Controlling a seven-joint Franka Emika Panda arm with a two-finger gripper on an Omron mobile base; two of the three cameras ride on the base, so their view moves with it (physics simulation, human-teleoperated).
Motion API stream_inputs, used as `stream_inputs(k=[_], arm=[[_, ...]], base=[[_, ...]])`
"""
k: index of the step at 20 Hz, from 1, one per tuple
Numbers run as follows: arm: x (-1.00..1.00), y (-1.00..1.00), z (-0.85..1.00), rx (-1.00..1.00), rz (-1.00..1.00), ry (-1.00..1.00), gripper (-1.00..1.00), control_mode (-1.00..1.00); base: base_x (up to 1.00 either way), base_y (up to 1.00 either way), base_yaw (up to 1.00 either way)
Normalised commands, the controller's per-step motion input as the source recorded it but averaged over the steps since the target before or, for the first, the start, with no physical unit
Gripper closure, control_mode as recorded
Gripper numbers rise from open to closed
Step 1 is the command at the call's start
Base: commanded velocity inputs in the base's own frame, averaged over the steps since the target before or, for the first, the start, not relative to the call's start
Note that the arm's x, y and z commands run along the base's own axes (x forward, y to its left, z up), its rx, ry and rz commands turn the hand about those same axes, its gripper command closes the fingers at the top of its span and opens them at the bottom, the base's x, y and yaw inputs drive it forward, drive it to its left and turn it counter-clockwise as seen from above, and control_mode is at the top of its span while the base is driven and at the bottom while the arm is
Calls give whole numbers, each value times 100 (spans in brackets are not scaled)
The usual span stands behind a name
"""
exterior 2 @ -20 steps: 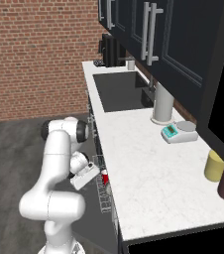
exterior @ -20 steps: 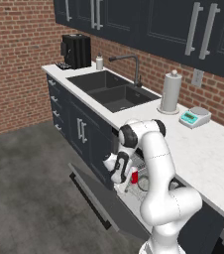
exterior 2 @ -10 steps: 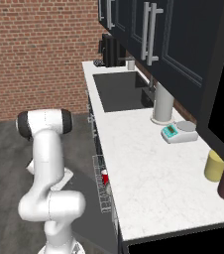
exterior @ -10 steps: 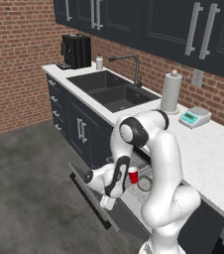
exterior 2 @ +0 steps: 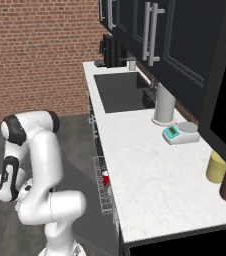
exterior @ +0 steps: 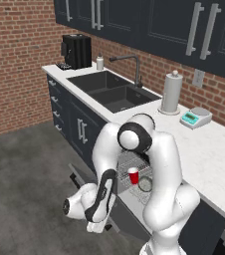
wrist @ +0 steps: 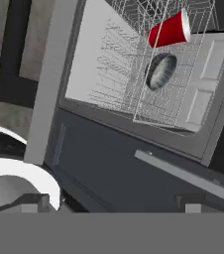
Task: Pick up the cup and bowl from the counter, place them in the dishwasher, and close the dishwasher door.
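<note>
- Two dishes sit in the dishwasher's white wire rack [wrist: 134, 74]: the red cup [wrist: 169, 30] and, just beside it, the grey bowl [wrist: 159, 71].
- From the left base camera, the cup [exterior: 133, 175] and bowl [exterior: 145, 184] peek out between the arm's links; most of the rack is hidden.
- Low over the floor, out past the dark, dropped-open dishwasher door [wrist: 134, 168], the gripper [exterior: 98, 226] hangs with jaws spread wide, holding nothing; its tips are hard to make out.
- On the white counter [exterior 2: 150, 170], a paper-towel roll [exterior 2: 163, 105] and a scale [exterior 2: 180, 133] stand.
</note>
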Motion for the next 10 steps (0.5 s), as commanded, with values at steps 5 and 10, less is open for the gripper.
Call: stream_inputs(k=[5, 10], arm=[[-12, 100, -25, -42, -23, -7, -100, -100], [0, 92, -44, -41, -21, -7, -100, -100]], base=[[0, 0, 0], [0, 0, 0]])
